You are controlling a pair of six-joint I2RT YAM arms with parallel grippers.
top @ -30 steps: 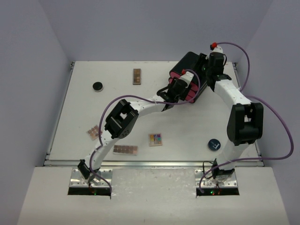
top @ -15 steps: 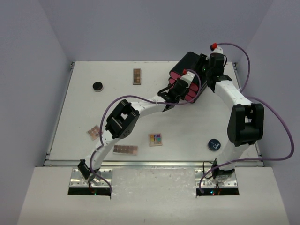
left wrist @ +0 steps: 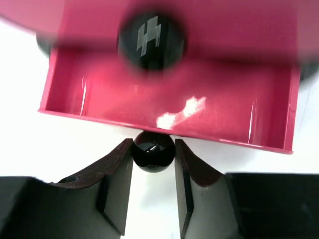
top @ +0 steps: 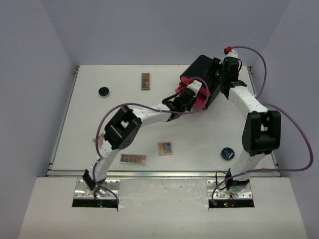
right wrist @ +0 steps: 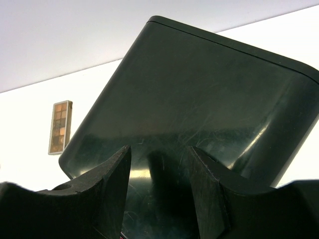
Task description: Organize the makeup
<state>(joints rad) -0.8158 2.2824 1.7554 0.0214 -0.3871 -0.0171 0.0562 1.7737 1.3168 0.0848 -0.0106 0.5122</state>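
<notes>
The black box (top: 202,68) with pink drawers stands at the back right. My left gripper (top: 182,96) is shut on the black round knob (left wrist: 153,151) of the lowest pink drawer (left wrist: 169,109), which is pulled out and shows nothing inside. My right gripper (top: 222,74) is open, its fingers spread against the box's top (right wrist: 199,99). Makeup lies on the table: a round black compact (top: 103,91), a brown palette (top: 145,80), also seen in the right wrist view (right wrist: 60,127), a multicoloured palette (top: 165,148), a long brown palette (top: 133,159) and a pinkish palette (top: 99,140) partly behind my left arm.
A dark round compact (top: 228,153) lies at the front right beside my right arm's base. A second drawer knob (left wrist: 152,40) is blurred above the open drawer. Purple cables loop over both arms. Walls close the table on three sides.
My left gripper has drawn back towards the left and front with the knob, and the pink drawer has slid out of the box. The right gripper has stayed on the box.
</notes>
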